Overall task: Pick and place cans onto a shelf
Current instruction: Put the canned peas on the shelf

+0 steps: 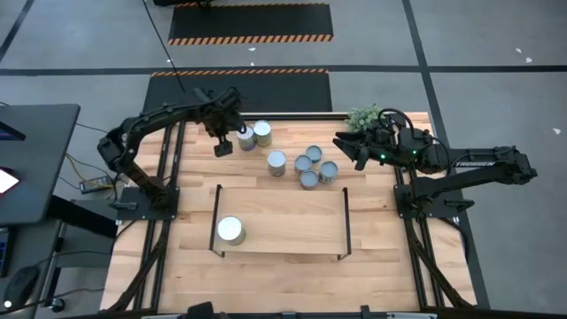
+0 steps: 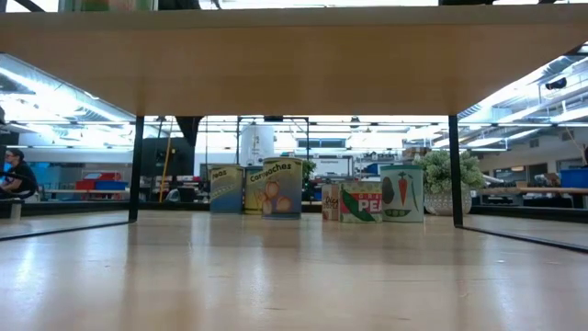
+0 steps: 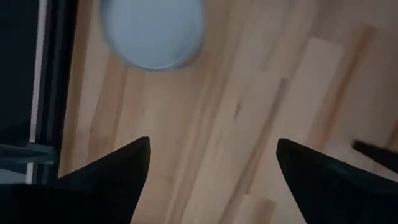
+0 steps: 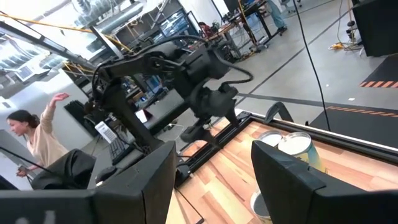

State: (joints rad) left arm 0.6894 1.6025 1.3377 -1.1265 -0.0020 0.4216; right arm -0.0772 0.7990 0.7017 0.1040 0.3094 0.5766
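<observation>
Left arm over the far cans, one can already up on the shelf.

From here I see my left gripper (image 1: 223, 144) hanging with its fingers spread and nothing between them, just beside the pair of cans (image 1: 255, 135) near the worktop's (image 1: 381, 266) far edge; its wrist view shows one round can top (image 3: 153, 31) ahead on bare wood. The shelf (image 1: 283, 217) sits mid-worktop, its black rails at both short ends, with a single can (image 1: 230, 230) at its left end and open board along the rest. Five more cans (image 1: 306, 166) cluster between the shelf and the far edge. My right gripper (image 1: 347, 147) waits beside the small plant (image 1: 363, 118), fingers apart and empty. A person (image 4: 31, 140) stands well beyond the worktop.
</observation>
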